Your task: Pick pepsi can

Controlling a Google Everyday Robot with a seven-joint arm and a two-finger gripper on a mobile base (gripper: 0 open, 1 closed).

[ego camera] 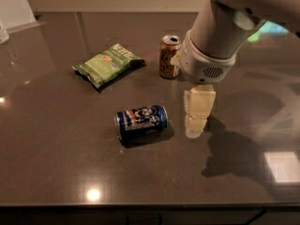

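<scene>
The tool (195, 125) hangs just beside the pepsi can (140, 122), which lies sideways toward the counter's (56, 172) front edge; the fingers are apart.

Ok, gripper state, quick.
Gripper: holding nothing, poised beside the pepsi can, which lies on its side; not touching it.

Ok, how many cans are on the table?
2. The pepsi can lies on its side near the middle, left of the hand; an orange-brown can stands upright behind, beside the arm. The arm may hide more.
</scene>
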